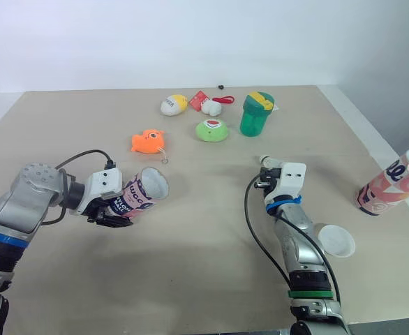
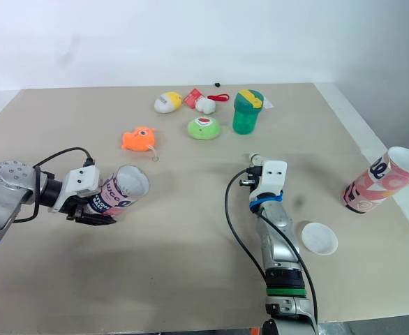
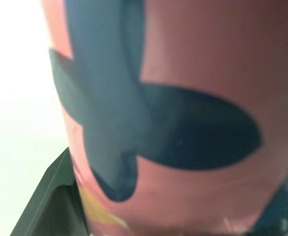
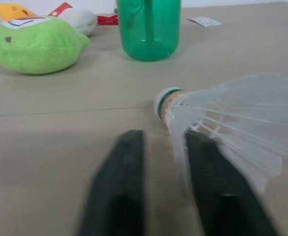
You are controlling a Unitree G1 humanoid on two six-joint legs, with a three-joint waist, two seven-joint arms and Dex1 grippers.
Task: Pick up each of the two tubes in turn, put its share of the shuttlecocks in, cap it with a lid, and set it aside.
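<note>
We see the left gripper (image 1: 115, 211) clenching the first tube (image 1: 146, 193) of two, its mouth toward two o'clock. We cannot tell whether the right gripper (image 4: 163, 142) grips the single shuttlecock (image 4: 222, 110). One lid (image 1: 336, 241) lies at its four o'clock, and the second tube (image 1: 393, 183) at three.

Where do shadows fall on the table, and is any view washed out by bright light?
Left eye view: even light, a soft broad shadow on the table under the left gripper and its tube. Left wrist view: the background beside the tube is washed out white.
</note>
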